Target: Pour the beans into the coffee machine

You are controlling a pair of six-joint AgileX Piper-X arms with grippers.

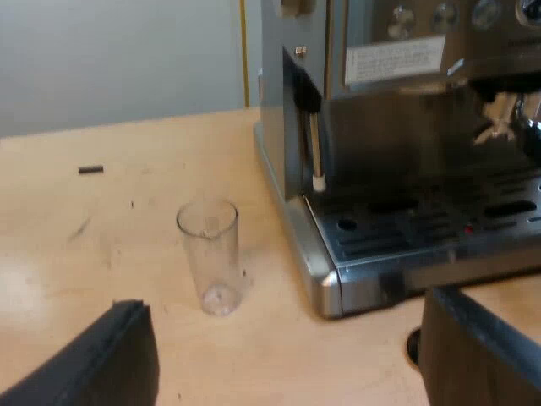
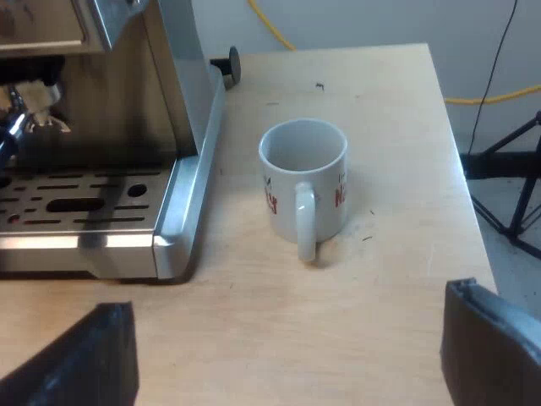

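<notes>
A clear measuring glass [image 1: 210,255] stands upright on the wooden table beside the espresso machine [image 1: 397,152], and it looks empty. My left gripper [image 1: 287,364] hovers open a short way in front of the glass, nothing between its black fingers [image 1: 101,359]. The machine's drip tray [image 1: 423,228] and steam wand [image 1: 315,144] face the camera. In the right wrist view a white mug [image 2: 303,186] with red lettering stands beside the machine's corner [image 2: 169,245], handle toward the camera. My right gripper [image 2: 287,364] is open above the table before the mug, holding nothing.
A small dark piece [image 1: 90,169] lies on the table beyond the glass. A round dark knob [image 2: 230,66] sits by the machine's far side. The table edge [image 2: 461,161] runs just past the mug, with a yellow cable [image 2: 490,97] and a black stand [image 2: 516,194] on the floor beyond.
</notes>
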